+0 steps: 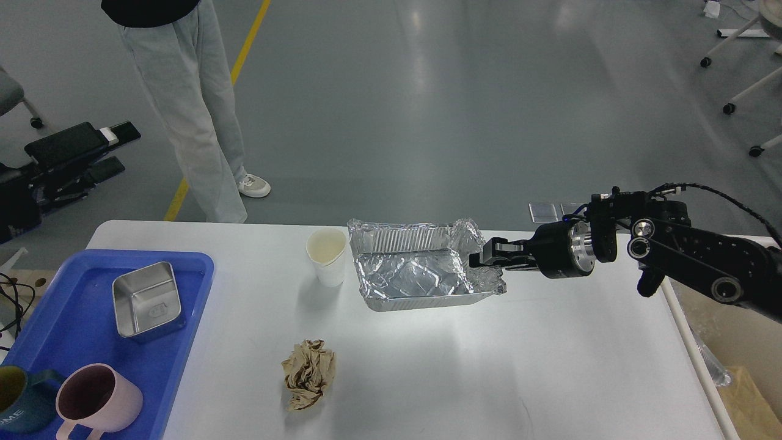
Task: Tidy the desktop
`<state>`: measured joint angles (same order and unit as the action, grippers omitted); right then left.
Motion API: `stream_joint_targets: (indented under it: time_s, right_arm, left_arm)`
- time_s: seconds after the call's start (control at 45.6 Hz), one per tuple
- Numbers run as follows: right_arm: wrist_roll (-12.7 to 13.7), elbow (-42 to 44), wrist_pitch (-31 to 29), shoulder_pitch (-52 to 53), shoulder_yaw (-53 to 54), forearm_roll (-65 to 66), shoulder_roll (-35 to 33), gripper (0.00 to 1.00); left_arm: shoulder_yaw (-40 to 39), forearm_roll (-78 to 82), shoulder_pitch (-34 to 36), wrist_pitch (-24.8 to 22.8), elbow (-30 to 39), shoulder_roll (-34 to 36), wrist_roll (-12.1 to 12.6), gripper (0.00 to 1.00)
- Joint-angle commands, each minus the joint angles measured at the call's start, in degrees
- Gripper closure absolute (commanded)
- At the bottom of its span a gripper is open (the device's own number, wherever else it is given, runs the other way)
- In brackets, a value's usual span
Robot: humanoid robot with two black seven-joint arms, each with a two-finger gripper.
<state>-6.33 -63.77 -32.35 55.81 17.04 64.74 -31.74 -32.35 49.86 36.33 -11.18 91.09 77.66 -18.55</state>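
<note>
The white desktop (489, 366) fills the lower view. A crumpled foil tray is held up above it; on it stand a white paper cup (328, 256) just left of the tray, and a ball of crumpled brown paper (310, 373) nearer to me. My right gripper (486, 256) reaches in from the right, its fingers closed on the crumpled right rim of the foil tray. My left arm and gripper are raised at the far left.
A blue plastic tray (195, 263) at the left edge holds a steel container (148, 299), a pink mug (98, 397) and a teal mug (18, 397). A person (189, 110) stands beyond the table's far left corner. The table's right edge (684, 330) lies under my right arm.
</note>
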Motion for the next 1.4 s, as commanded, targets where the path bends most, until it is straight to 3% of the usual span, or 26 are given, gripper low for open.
stream_joint_targets:
  time_s: [0.0,0.153,0.504,0.592,0.745,0.986,1.205,1.38]
  right_arm:
    - [0.00,0.14,0.01,0.00,0.01,0.04,0.01,1.00]
    - [0.09,0.23,0.01,0.00,0.01,0.13,0.01,1.00]
    - [0.44,0.32,0.09,0.00,0.01,0.21,0.10,1.00]
    - [0.44,0.40,0.27,0.00,0.01,0.21,0.10,1.00]
    - [0.44,0.84,0.36,-0.17,0.01,0.13,0.10,1.00]
    - [0.44,1.28,0.53,-0.52,0.01,0.13,0.10,1.00]
    - [0.44,1.81,0.62,-0.96,0.01,0.13,0.10,1.00]
    - [0.44,1.81,0.62,-1.23,0.01,0.13,0.10,1.00]
  left_arm:
    - [0.44,11.92,-0.74,-3.13,-0.03,2.14,0.53,0.03]
    - [0.44,13.86,-0.56,-9.91,-0.21,5.31,-0.61,0.03]
    - [0.18,22.30,1.11,-9.65,-1.97,3.38,0.26,0.03]
    - [0.35,22.47,1.90,-9.56,-5.30,-3.11,0.44,0.03]
    - [0.53,25.98,3.30,-9.65,-16.28,-16.03,3.34,0.03]
    - [0.53,35.04,5.68,-9.56,-28.94,-34.67,3.60,0.03]
    - [0.97,40.66,8.14,-9.21,-37.91,-47.06,3.60,0.04]
    - [5.09,41.46,10.25,-4.56,-43.89,-53.39,3.52,0.04]
